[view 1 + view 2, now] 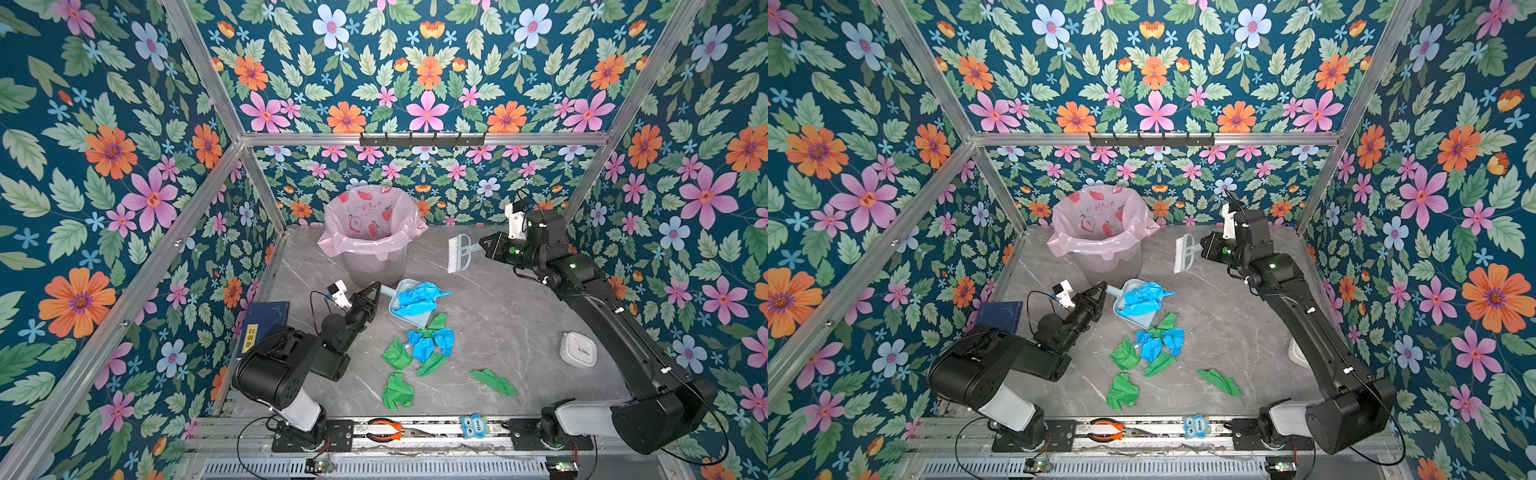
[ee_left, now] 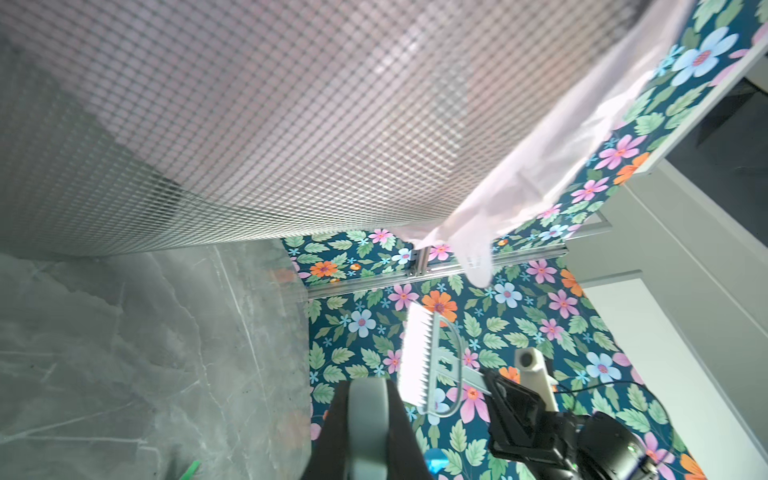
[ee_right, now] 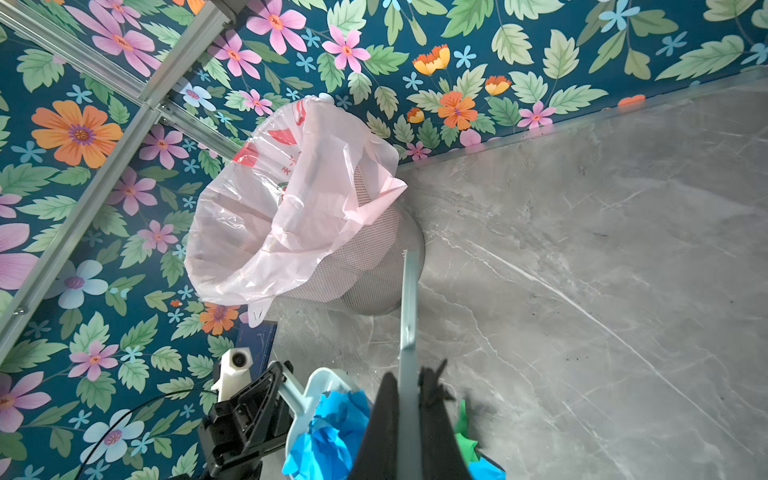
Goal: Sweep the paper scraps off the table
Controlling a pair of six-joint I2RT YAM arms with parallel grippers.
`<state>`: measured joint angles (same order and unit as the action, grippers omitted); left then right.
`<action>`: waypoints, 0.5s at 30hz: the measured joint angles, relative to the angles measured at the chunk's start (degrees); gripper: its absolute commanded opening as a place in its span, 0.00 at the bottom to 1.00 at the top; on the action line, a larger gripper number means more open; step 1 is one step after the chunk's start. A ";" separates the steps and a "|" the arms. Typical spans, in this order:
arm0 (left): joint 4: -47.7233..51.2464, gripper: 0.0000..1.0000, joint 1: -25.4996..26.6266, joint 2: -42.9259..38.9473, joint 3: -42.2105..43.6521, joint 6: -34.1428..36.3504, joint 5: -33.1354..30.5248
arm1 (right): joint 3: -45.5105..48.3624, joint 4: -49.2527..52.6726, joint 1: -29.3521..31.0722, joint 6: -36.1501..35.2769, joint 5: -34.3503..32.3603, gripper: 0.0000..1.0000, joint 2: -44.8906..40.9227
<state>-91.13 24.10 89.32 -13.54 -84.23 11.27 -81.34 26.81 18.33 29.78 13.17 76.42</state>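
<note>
On the grey table (image 1: 503, 316) lie green and blue paper scraps (image 1: 428, 347), with more green ones nearer the front (image 1: 398, 392). My left gripper (image 1: 377, 287) is shut on the handle of a light blue dustpan (image 1: 411, 318), which holds crumpled blue paper (image 1: 419, 298). In the left wrist view the dustpan's handle (image 2: 368, 419) sits between the fingers. My right gripper (image 1: 482, 246) is shut on the handle of a white-bristled brush (image 1: 457, 253), held in the air right of the bin. In the right wrist view, the brush handle (image 3: 409, 332) runs out from the jaws.
A mesh bin with a pink bag (image 1: 370, 232) stands at the back, just behind the dustpan. A dark blue book (image 1: 266, 322) lies at the left wall. A white round device (image 1: 578, 350) sits at the right. Pliers (image 1: 384, 430) and an owl figure (image 1: 473, 426) rest on the front rail.
</note>
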 measured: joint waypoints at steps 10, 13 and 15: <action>28.89 0.00 -0.20 -24.02 -5.49 0.79 -1.92 | 0.13 1.03 -0.39 0.02 -0.98 0.00 -0.33; 40.28 0.00 -0.94 -28.35 -9.81 1.51 -2.47 | -0.02 1.95 -0.46 0.02 -0.96 0.00 -0.31; 45.33 0.00 -1.66 -29.40 -11.89 1.66 -2.49 | -0.02 2.27 -0.46 0.04 -0.98 0.00 -0.11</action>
<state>-45.80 22.44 59.92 -25.43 -82.56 8.78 -81.36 29.08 17.87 29.82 12.19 76.31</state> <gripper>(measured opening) 0.129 0.070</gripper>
